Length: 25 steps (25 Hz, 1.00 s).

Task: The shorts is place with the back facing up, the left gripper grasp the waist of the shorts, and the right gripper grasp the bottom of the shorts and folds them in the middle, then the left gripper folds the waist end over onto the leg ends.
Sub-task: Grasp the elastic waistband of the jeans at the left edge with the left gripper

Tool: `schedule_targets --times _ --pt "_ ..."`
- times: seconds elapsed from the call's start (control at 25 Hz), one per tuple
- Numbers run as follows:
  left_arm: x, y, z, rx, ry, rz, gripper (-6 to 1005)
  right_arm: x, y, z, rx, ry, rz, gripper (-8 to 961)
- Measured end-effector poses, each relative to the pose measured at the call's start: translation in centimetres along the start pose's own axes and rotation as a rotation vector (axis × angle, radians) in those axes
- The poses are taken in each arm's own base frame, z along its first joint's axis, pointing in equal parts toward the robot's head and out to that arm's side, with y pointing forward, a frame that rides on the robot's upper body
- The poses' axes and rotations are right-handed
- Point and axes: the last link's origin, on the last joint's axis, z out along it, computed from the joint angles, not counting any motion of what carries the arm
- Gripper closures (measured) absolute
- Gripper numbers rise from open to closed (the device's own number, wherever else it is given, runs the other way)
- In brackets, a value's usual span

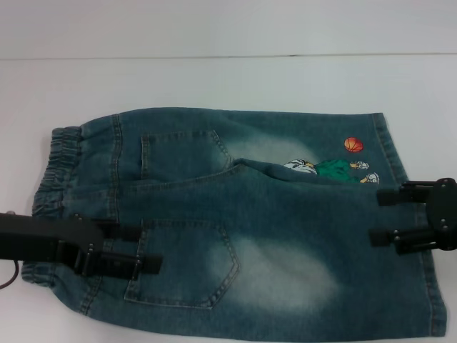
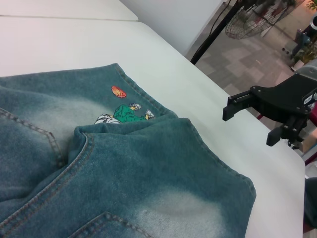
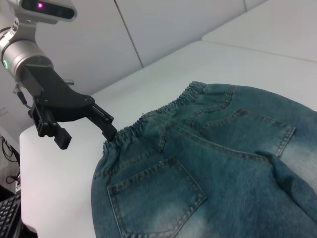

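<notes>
The denim shorts (image 1: 235, 229) lie flat on the white table, pockets up. The elastic waist (image 1: 53, 171) is at the left and the leg hems (image 1: 400, 161) at the right, beside the cartoon embroidery (image 1: 335, 168). The near leg overlaps the far one at the crotch. My left gripper (image 1: 139, 248) hovers open over the near waist end, fingers pointing right; the right wrist view shows it (image 3: 85, 133) at the waistband (image 3: 163, 111) with nothing held. My right gripper (image 1: 382, 216) is open at the near leg's hem, fingers pointing left, and appears empty in the left wrist view (image 2: 252, 124).
The white table (image 1: 214, 78) extends behind the shorts. Its right edge (image 2: 277, 163) drops to a floor where a fan stand (image 2: 242, 22) is. A keyboard (image 3: 7, 218) sits below the table's left end.
</notes>
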Motion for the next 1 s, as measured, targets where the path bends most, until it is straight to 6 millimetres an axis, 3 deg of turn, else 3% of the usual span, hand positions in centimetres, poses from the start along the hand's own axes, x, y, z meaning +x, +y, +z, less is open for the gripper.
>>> schedule_targets --times 0.68,1.0 --pt "0.1 0.0 -0.2 0.004 0.002 -0.009 83 -0.6 -0.1 2.2 -0.033 -0.004 -0.011 28" --pt "0.3 -2.1 -4.2 0.182 -0.069 -0.261 83 -0.6 -0.1 2.2 -0.034 -0.004 -0.011 28"
